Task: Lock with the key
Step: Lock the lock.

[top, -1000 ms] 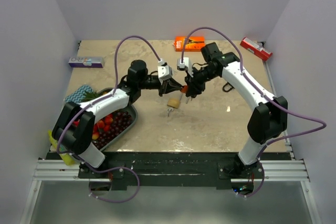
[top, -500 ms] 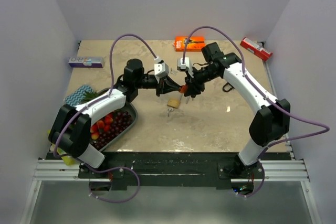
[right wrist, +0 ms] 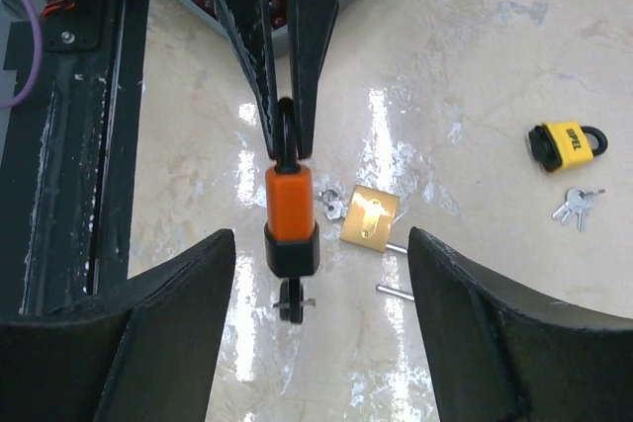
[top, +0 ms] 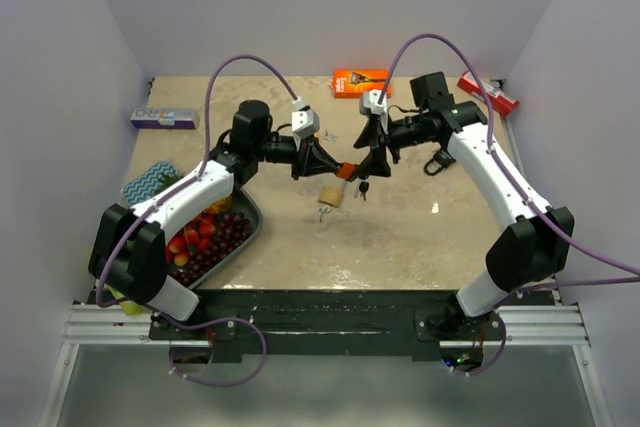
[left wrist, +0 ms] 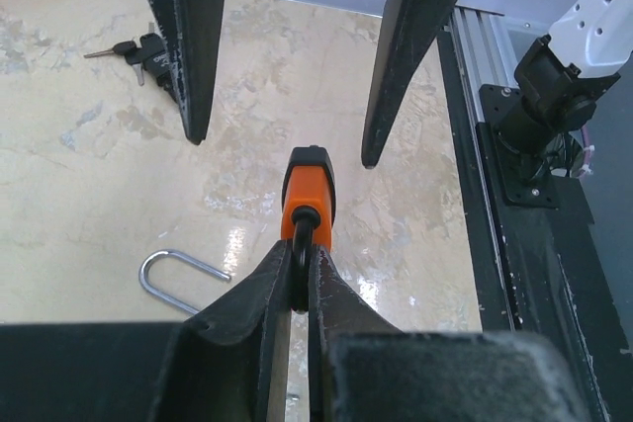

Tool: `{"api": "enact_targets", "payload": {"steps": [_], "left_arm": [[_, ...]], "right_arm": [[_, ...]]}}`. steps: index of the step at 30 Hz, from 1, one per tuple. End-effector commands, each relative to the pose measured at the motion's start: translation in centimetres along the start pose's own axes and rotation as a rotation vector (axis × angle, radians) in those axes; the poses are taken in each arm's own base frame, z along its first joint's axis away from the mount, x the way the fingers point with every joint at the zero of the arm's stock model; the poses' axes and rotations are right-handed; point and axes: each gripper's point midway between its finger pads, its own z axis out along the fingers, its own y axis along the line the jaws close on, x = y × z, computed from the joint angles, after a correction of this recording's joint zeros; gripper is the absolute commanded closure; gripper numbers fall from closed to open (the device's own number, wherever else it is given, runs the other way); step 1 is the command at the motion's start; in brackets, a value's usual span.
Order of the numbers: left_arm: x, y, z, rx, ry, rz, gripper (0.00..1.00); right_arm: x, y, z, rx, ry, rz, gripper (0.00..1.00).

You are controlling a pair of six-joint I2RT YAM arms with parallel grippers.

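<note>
Right wrist | orange padlock (right wrist: 291,212) btwn open right pincer (right wrist: 319,234) | left pincer (right wrist: 287,145) gripping

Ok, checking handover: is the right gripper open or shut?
Open: the right gripper has both fingers clear of the orange padlock between them.

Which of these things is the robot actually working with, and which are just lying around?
In use: orange padlock, key, left gripper, right gripper.
Lying about: brass padlock, yellow padlock, fruit tray, orange box, red box.
</note>
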Motion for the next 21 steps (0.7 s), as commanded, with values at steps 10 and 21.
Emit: {"api": "enact_targets", "payload": {"steps": [10,21], "left_arm": [[-4.5,0.4,-0.9,-0.003,-0.069,0.095,1.0],[-4.1,0.5,-1.0,-0.005,-0.064,0.083,1.0]], "right_arm": [[2.1,1.5,-0.9,-0.079,0.067,0.041,0.41],[2.7,0.7,-0.5,-0.086,0.083,0.033,0.77]]}}
